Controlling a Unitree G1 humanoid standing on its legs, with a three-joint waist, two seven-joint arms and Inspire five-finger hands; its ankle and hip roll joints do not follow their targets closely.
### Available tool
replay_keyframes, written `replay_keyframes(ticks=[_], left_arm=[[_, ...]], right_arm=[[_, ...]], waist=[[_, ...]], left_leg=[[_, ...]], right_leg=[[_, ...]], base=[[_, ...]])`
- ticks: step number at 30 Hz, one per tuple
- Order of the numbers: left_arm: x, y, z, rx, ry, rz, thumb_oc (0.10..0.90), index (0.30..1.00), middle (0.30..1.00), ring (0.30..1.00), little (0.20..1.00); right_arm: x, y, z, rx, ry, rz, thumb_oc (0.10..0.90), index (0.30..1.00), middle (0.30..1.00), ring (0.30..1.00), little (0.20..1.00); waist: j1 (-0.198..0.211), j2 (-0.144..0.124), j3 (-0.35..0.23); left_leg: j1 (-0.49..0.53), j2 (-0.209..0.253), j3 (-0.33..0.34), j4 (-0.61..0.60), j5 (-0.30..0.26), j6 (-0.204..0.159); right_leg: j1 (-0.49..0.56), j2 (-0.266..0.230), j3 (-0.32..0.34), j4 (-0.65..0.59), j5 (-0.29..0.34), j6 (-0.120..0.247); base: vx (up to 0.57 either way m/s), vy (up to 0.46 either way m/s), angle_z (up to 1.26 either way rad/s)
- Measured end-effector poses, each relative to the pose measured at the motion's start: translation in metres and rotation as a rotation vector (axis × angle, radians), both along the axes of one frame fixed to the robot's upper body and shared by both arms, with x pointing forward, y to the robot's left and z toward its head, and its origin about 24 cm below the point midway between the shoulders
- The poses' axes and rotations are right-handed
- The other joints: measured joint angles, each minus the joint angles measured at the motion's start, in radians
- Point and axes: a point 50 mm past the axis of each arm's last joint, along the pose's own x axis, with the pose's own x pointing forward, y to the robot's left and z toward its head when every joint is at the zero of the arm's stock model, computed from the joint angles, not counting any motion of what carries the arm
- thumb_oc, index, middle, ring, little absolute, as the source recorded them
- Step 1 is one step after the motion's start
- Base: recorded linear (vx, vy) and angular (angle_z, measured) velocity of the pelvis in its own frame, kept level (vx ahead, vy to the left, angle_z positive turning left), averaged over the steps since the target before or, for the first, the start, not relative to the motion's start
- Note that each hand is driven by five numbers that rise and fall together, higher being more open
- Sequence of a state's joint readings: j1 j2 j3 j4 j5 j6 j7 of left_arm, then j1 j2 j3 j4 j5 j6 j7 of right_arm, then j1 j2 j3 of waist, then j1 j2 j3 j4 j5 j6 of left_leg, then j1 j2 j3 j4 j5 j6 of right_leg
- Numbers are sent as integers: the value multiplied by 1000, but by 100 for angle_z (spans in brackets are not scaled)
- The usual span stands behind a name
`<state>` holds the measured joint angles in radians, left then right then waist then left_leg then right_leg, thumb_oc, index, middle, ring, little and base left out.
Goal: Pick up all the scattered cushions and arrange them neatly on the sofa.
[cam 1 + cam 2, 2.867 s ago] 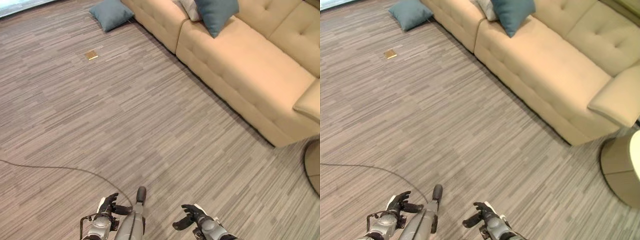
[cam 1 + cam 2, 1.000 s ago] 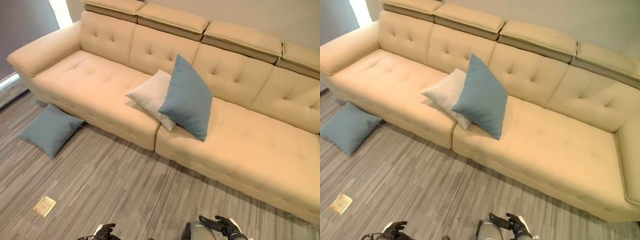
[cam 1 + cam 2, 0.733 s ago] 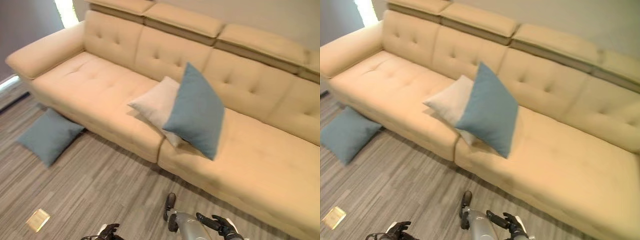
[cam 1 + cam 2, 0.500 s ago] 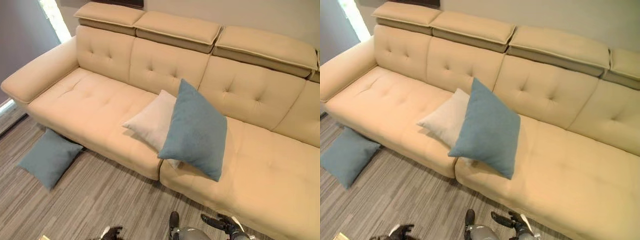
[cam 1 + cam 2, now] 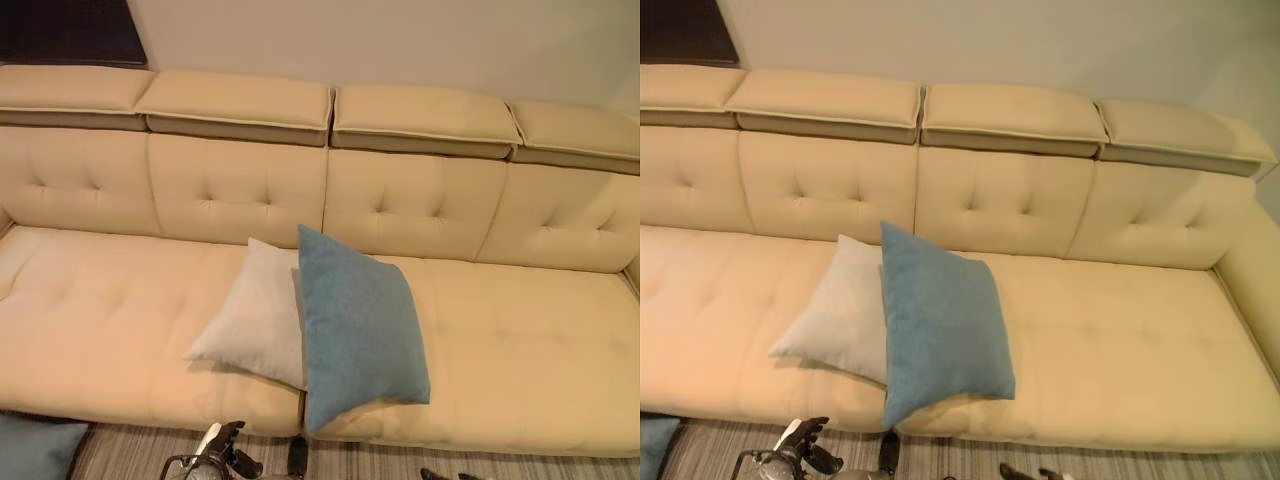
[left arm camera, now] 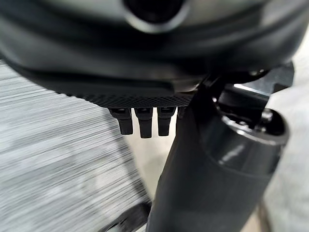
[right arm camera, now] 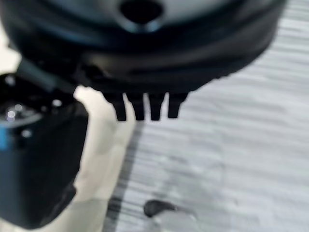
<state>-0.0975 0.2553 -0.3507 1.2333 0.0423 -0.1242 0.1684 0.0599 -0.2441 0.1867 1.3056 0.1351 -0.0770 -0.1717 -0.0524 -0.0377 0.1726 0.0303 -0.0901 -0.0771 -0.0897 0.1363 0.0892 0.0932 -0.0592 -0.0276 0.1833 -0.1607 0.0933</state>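
A long cream sofa [image 5: 520, 330] with tufted back panels and four headrest pads spans the eye views. Two cushions rest on its seat near the middle of the front edge: a blue cushion [image 5: 358, 325] stands tilted, its lower corner reaching the seat's front edge, and it overlaps a white cushion [image 5: 258, 318] lying just beside it on the left, the two touching. A third cushion — the floor cushion [image 5: 35, 450], also blue — lies on the striped grey floor [image 5: 730, 445] below the sofa's front edge at the left end, partly cut off by the picture's lower left corner.

The left hand [image 5: 222, 452] sits low at the bottom of the eye views, in front of the sofa's front edge and below the white cushion; in the left wrist view its fingers [image 6: 140, 123] hang straight in a row, holding nothing. The right hand [image 5: 1025, 472] barely clears the bottom edge (just dark fingertips, below the blue cushion's right side); its own wrist view shows its fingers [image 7: 145, 107] straight and apart from anything, with the floor and a pale strip of the sofa's base past them.
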Motion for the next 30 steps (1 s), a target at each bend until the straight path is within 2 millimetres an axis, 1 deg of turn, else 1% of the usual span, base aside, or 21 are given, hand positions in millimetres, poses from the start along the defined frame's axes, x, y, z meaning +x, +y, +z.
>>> replay_keyframes(ticks=[1,3,4,5,7,9,11,13,15,16,17,18,19,20,21,22,24,25,26,28,30], left_arm=[[1,0,0,0,-4,-2,800,900,900,900,900],[3,-1,1,0,-9,-4,800,900,900,900,900],[3,-1,1,0,-6,-4,800,900,900,900,900],[0,-2,0,-3,1,-1,800,900,900,900,900],[-8,0,-3,-1,25,6,800,900,900,900,900],[-19,1,-7,-2,60,13,800,900,900,900,900],[-31,4,-9,3,88,26,800,900,900,900,900],[-35,8,-10,13,104,35,800,900,900,900,900],[-41,15,-10,29,121,46,800,900,900,900,900],[-44,21,-9,37,129,64,800,900,900,900,900],[-44,24,-8,42,127,71,800,900,900,900,900],[-44,27,-7,51,124,74,800,900,900,900,900],[-45,21,-9,36,121,74,800,900,900,900,900],[-47,19,-10,31,126,69,800,900,900,900,900],[-49,15,-11,22,130,65,800,900,900,900,900],[-51,13,-12,22,134,54,800,900,900,900,900],[-50,13,-11,21,130,34,800,900,900,900,900],[-49,13,-11,11,124,29,800,900,900,900,900],[-47,16,-10,8,120,36,800,900,900,900,900],[-35,30,-3,-23,54,184,800,900,900,900,900],[-19,42,6,-31,-26,258,800,900,900,900,900]], right_arm=[[-1,4,-1,12,2,0,800,900,900,900,900],[5,8,-2,26,-10,4,800,900,900,900,900],[8,9,-1,28,-19,1,800,900,900,900,900],[10,5,0,20,-25,-4,800,900,900,900,900],[19,5,2,20,-53,5,800,900,900,900,900],[32,7,4,26,-93,17,800,900,900,900,900],[49,10,8,36,-151,35,800,900,900,900,900],[57,12,10,46,-180,43,800,900,900,900,900],[61,16,11,74,-193,58,800,900,900,900,900],[63,19,11,85,-202,58,800,900,900,900,900],[59,21,10,91,-198,55,800,900,900,900,900],[52,21,8,99,-189,43,800,900,900,900,900],[55,15,10,88,-198,36,800,900,900,900,900],[54,11,12,82,-206,32,800,900,900,900,900],[57,4,16,67,-226,35,800,900,900,900,900],[63,-4,21,49,-255,47,800,900,900,900,900],[82,-19,38,15,-349,87,800,900,900,900,900],[94,-30,49,-19,-408,109,800,900,900,900,900],[106,-37,60,-40,-457,134,800,900,900,900,900],[130,-46,80,-70,-565,141,800,900,900,900,900],[145,-48,91,-66,-623,117,800,900,900,900,900]], waist=[[2,2,0],[6,2,1],[6,2,1],[11,1,1],[13,2,1],[18,6,3],[31,13,6],[37,25,12],[39,25,8],[32,11,1],[28,-6,-4],[34,-27,-14],[36,6,-18],[32,12,-25],[38,38,-38],[34,55,-44],[31,61,-50],[27,77,-54],[17,80,-53],[9,84,-52],[12,85,-52]], left_leg=[[16,4,28,0,-12,13],[30,8,56,0,-31,21],[35,8,62,0,-39,22],[47,11,76,0,-44,26],[55,22,93,0,-58,34],[54,41,111,-1,-65,30],[52,60,128,0,-77,19],[51,77,123,0,-86,2],[46,101,107,0,-84,-35],[42,99,77,-1,-82,-56],[39,90,62,-1,-80,-73],[35,80,39,-1,-80,-104],[28,119,26,0,-68,-123],[23,141,12,0,-74,-138],[15,166,9,7,-70,-141],[5,185,7,21,-67,-157],[-4,203,10,28,-66,-167],[-8,207,7,33,-56,-173],[-8,211,4,32,-53,-180],[-7,218,-27,26,-51,-184],[-3,223,-46,11,-44,-195]], right_leg=[[-31,-11,-29,67,-5,9],[-77,-45,-111,135,-8,14],[-84,-52,-123,138,-8,14],[-97,-71,-159,153,-8,14],[-124,-86,-178,179,-5,17],[-136,-114,-225,162,1,8],[-140,-150,-235,112,6,7],[-139,-190,-215,92,24,36],[-119,-220,-172,-25,109,55],[-88,-218,-119,-102,144,51],[-74,-212,-90,-130,182,36],[-60,-214,-66,-137,155,77],[-50,-169,-79,-149,156,56],[-33,-152,-85,-183,158,52],[-23,-117,-94,-208,167,39],[-10,-95,-103,-229,173,29],[5,-78,-105,-275,193,9],[8,-66,-105,-275,196,7],[11,-62,-110,-276,194,5],[23,-53,-134,-277,190,5],[33,-48,-156,-283,187,5]], base=[[84,39,-55],[98,13,-45],[92,-4,-32],[90,-34,-29],[77,-76,-30],[80,-133,-30],[88,-177,-32],[85,-189,-9],[95,-239,20],[65,-172,55],[64,-286,74],[48,-322,55],[52,-430,44],[25,-318,22],[13,-303,20],[15,-263,8],[8,-216,0],[6,-165,1],[17,-143,14],[23,-155,28],[21,-81,34]])
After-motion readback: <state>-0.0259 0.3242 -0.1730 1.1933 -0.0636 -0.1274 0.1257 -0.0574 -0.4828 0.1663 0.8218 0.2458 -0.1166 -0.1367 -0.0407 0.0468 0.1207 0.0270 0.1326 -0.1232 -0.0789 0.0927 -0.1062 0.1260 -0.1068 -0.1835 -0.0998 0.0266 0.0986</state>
